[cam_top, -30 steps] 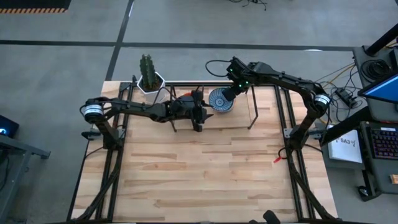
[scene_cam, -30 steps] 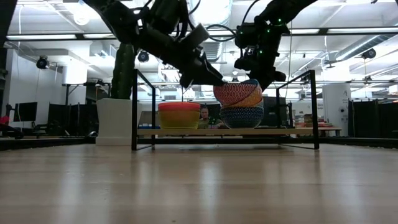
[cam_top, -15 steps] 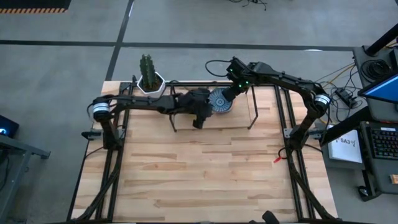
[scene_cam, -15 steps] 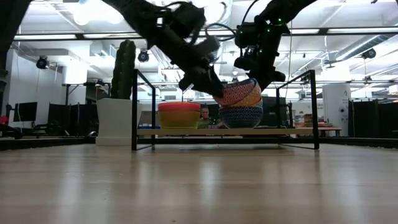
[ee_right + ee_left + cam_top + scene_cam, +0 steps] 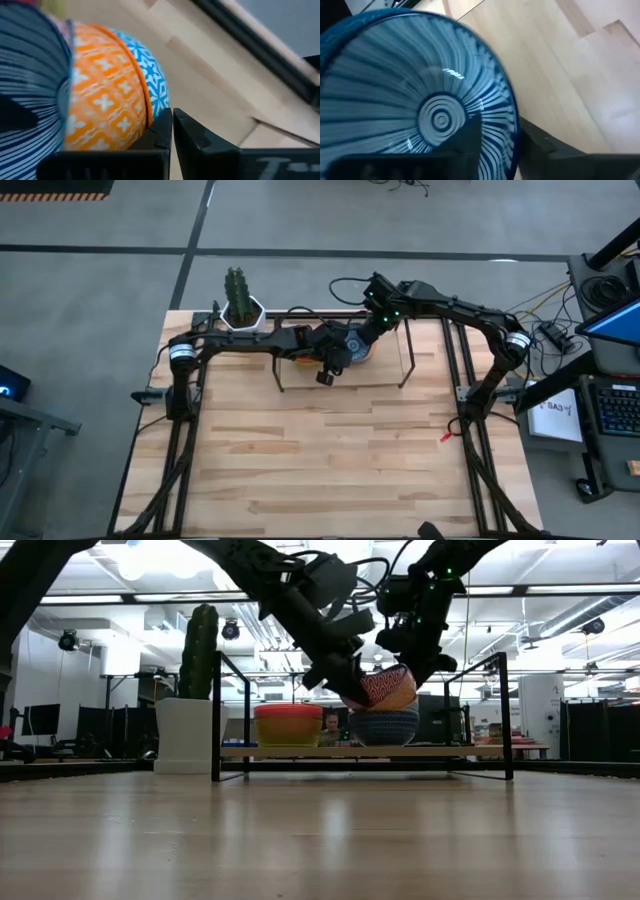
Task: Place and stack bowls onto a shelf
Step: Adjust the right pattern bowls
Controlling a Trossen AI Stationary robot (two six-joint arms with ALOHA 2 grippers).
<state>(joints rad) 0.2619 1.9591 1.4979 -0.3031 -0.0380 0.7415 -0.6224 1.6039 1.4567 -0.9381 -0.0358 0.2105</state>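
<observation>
The shelf (image 5: pixel 450 751) stands at the table's far edge. It bears two stacks of bowls. The left stack (image 5: pixel 288 725) shows red over yellow. The right stack has a blue-patterned bowl (image 5: pixel 388 728) at the bottom, an orange bowl (image 5: pixel 105 100) on it, and the bowl with the blue radial pattern (image 5: pixel 395 75) tilted on top. My left gripper (image 5: pixel 335 352) reaches over this top bowl and is closing on it. My right gripper (image 5: pixel 370 330) is shut at the stack's far right side. My left gripper has the radial bowl's rim between its fingers (image 5: pixel 514 142), one finger (image 5: pixel 470 135) inside and the other outside. It slants down from the table's left. The bowl sits tilted on the orange bowl. My right gripper has its shut fingertips (image 5: pixel 162 125) at the lower wall of the orange and blue bowls; I cannot tell whether they touch.
A white pot with a cactus (image 5: pixel 241 310) stands at the shelf's left end. The shelf's black frame posts (image 5: pixel 503 715) rise beside the stacks. The right end of the shelf board (image 5: pixel 392 358) is bare. The wide wooden tabletop (image 5: pixel 330 450) lies nearer.
My left arm has reached toward the table's right and far edge, bringing its gripper from beside the right stack to over the top bowl, and has dropped a little. The radial bowl stays tilted on the stack.
</observation>
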